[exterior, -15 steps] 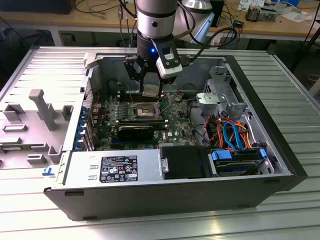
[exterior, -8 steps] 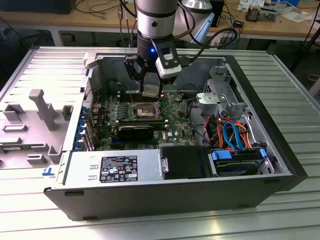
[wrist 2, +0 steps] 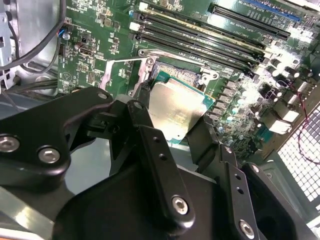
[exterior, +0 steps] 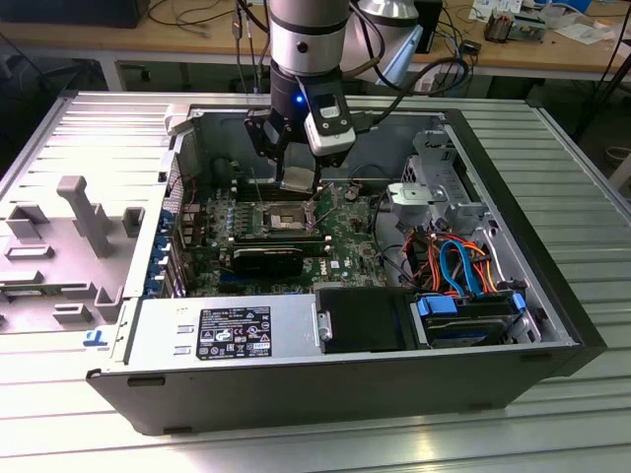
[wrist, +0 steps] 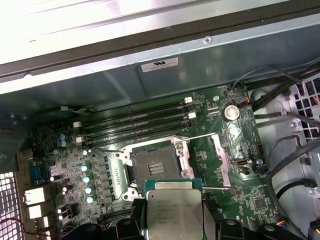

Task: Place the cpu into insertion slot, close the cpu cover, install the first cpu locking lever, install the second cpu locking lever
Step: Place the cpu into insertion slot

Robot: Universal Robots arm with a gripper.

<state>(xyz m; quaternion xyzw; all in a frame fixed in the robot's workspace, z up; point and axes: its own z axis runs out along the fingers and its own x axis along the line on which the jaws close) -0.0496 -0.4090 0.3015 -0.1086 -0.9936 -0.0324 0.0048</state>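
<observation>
Cpu (wrist: 174,212) being gripped flat between closed fingers (wrist 2: 150,145), being held over board; open insertion slot (wrist: 154,167) lying just below, slightly offset.

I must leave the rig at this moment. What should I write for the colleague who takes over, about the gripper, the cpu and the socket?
The gripper is shut on the cpu and holds it above the green board, near the insertion slot.
The insertion slot is open, dark centre exposed, nothing in it.
The cpu cover appears raised beside the slot, not closed.
Done: cpu is in the grip.
Left: cpu not seated, cover not closed, locking levers not latched.
</observation>
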